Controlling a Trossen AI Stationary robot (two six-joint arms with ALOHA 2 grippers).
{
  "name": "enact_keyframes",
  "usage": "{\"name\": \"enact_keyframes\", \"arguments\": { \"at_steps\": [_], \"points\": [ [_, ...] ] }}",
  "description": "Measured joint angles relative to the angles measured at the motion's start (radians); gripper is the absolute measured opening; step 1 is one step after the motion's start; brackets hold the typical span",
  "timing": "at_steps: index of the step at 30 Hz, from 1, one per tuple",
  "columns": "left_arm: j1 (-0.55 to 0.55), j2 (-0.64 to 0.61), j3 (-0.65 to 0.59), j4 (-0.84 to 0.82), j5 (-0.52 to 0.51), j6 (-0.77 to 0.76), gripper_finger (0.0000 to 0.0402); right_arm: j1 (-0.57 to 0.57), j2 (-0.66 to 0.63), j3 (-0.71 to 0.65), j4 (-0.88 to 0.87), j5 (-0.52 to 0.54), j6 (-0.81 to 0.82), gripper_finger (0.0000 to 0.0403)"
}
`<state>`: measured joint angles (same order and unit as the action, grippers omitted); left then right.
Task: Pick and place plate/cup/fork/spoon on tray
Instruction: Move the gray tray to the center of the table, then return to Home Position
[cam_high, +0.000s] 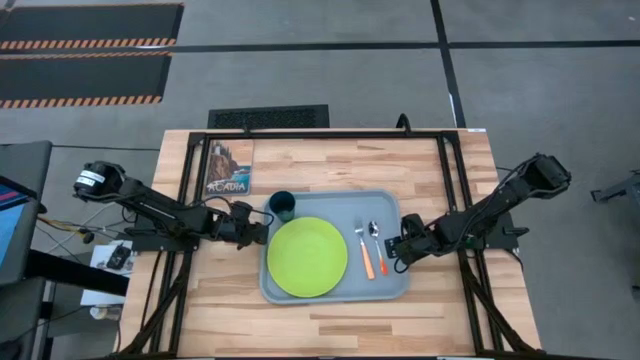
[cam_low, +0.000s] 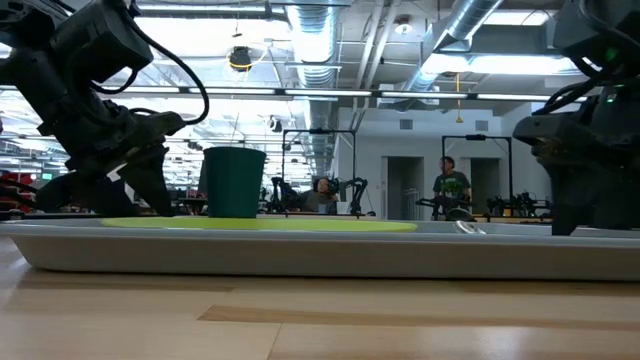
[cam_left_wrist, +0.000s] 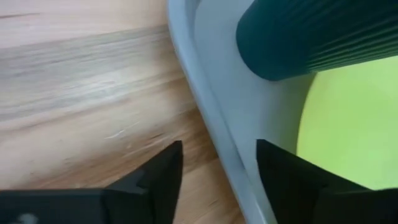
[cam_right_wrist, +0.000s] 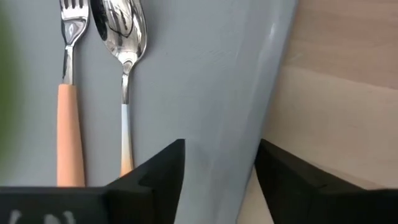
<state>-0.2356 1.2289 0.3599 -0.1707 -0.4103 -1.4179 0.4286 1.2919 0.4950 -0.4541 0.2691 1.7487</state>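
The grey-blue tray (cam_high: 390, 285) lies in the middle of the table. On it lie the lime-green plate (cam_high: 307, 257), the dark teal cup (cam_high: 283, 206) upright at its far left corner, and the fork (cam_high: 364, 250) and the spoon (cam_high: 377, 245) side by side on its right part. My left gripper (cam_high: 264, 228) is open at the tray's left rim (cam_left_wrist: 211, 124), one finger on either side of it. My right gripper (cam_high: 394, 250) is open at the tray's right rim (cam_right_wrist: 261, 93), also one finger on either side. Both are empty.
A picture card or booklet (cam_high: 229, 167) lies on the table at the far left, beyond the tray. Bare wood (cam_high: 330, 325) shows in front of the tray. A person (cam_low: 451, 185) stands in the room far behind the table.
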Motion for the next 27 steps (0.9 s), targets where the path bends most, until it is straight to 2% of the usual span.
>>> {"name": "enact_keyframes", "arguments": {
  "at_steps": [5, 10, 20, 27],
  "points": [
    [-0.001, -0.016, 0.0, 0.001, -0.004, 0.023, 0.0231, 0.0, -0.001, 0.0, -0.002, 0.0, 0.003, 0.0231],
    [-0.001, -0.052, 0.0, -0.012, -0.014, 0.037, 0.0252, 0.0, -0.002, 0.001, -0.008, 0.001, 0.005, 0.0232],
    [-0.001, -0.171, 0.0, -0.118, -0.019, 0.065, 0.0257, 0.001, -0.051, 0.001, -0.106, -0.006, 0.051, 0.0228],
    [-0.001, -0.263, 0.0, -0.132, -0.026, 0.134, 0.0257, 0.001, -0.126, 0.085, -0.327, 0.01, 0.057, 0.0228]
  ]
}}
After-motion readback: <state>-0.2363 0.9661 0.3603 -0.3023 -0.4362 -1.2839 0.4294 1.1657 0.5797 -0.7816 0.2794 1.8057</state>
